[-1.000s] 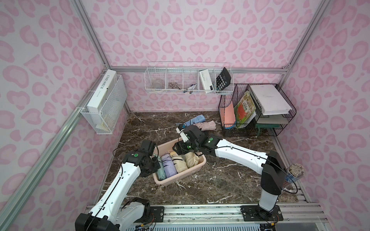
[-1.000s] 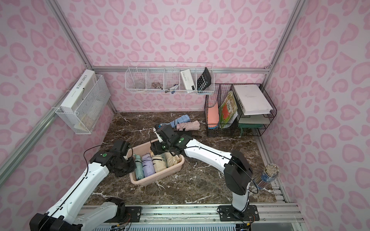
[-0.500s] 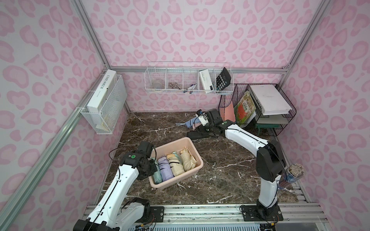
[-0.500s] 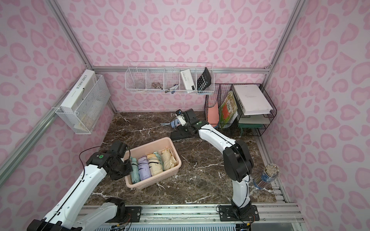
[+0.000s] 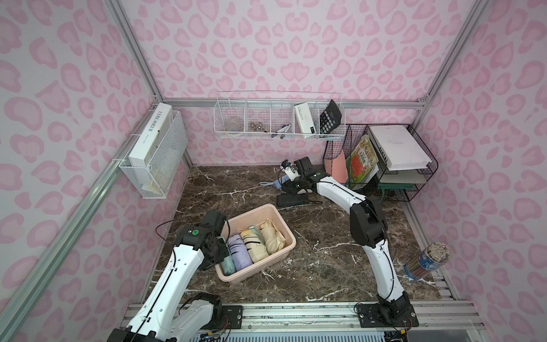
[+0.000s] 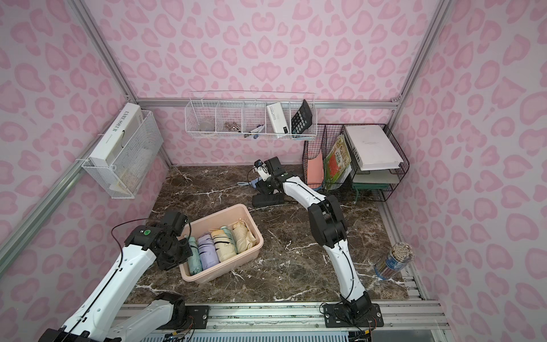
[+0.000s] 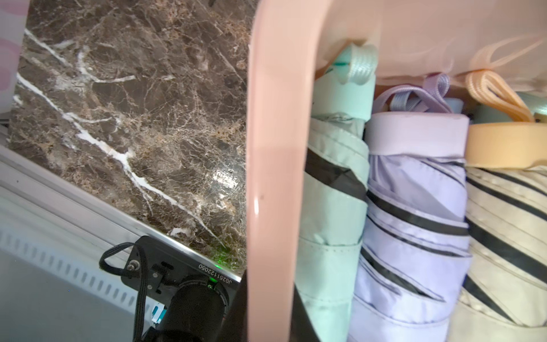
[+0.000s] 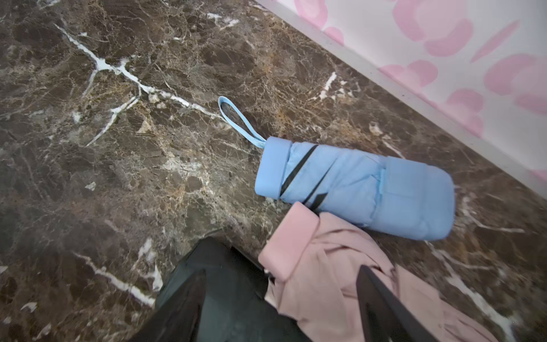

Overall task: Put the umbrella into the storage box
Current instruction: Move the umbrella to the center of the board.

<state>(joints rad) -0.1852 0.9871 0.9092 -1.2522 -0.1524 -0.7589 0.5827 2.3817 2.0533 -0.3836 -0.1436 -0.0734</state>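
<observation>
Marble tabletop (image 5: 325, 251), pink walls (image 5: 296, 44); left tool (image 5: 221, 250) grips storage box (image 5: 251, 211), right tool (image 8: 281, 260) apart

I read this as a lab test cell dressed as a home office: aluminium frame (image 5: 381, 104), pink-print panels (image 5: 296, 44), marble-look tabletop (image 5: 325, 260), mounting rail (image 5: 296, 314) near, stationery baskets (image 5: 260, 124) far

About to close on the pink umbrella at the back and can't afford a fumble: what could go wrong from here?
1. The pink umbrella lies below the open jaws of the right claw and touches the blue umbrella; lifting may drag that one along.
2. The storage box is filled nearly across its width by packed umbrellas; another would likely lie on top and could roll off.
</observation>
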